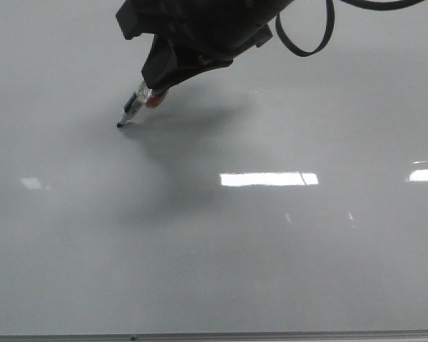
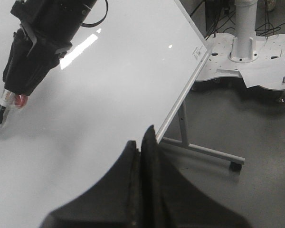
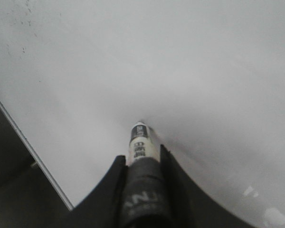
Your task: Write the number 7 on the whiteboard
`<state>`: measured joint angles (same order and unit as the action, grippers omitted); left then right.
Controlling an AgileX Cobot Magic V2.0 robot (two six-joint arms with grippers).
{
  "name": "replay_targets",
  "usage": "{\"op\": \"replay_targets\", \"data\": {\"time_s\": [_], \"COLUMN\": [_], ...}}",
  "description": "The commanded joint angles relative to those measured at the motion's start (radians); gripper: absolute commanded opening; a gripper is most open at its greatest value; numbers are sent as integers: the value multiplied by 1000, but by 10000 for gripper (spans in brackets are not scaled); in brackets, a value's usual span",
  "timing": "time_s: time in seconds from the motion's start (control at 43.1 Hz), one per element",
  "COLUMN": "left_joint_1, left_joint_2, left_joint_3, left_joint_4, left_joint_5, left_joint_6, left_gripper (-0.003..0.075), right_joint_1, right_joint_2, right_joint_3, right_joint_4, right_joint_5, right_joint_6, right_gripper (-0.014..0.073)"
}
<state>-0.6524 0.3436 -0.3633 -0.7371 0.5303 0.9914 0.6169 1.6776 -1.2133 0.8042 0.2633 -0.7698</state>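
The whiteboard (image 1: 271, 271) fills the front view, glossy and pale grey with bright light reflections. My right gripper (image 1: 153, 89) is shut on a white-and-black marker (image 1: 132, 110). The marker's black tip touches the board at upper left. No stroke of the number 7 shows on the board. The right wrist view shows the marker (image 3: 139, 142) between the jaws of the right gripper (image 3: 141, 159), pointing at the board (image 3: 180, 61). In the left wrist view my left gripper (image 2: 142, 137) is shut and empty, off the board's (image 2: 109, 85) edge. The right gripper (image 2: 19, 88) and marker (image 2: 0, 116) show there too.
The board's thin grey frame edge (image 1: 200, 336) runs along the near side. A black cable loop (image 1: 307, 43) hangs from the right arm. Beside the board are its metal stand leg (image 2: 199, 148), a white column base (image 2: 242, 52) and dark floor.
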Motion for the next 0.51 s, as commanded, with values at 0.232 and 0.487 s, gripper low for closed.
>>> {"op": "replay_targets", "data": {"time_s": [0.232, 0.487], "left_joint_1": [-8, -8], "left_joint_2": [7, 7], "left_joint_3": [-26, -26], "left_joint_4": [-26, -26], "left_joint_5": [-62, -62], "left_joint_6": [-9, -9], "left_gripper": [-20, -20], "right_joint_1": [-154, -229], "right_joint_2": [-144, -193], "right_joint_3": [53, 124], "right_joint_4": [-8, -18], "right_joint_5": [-63, -20], "right_joint_6": [-5, -5], "right_gripper": [-67, -67]}}
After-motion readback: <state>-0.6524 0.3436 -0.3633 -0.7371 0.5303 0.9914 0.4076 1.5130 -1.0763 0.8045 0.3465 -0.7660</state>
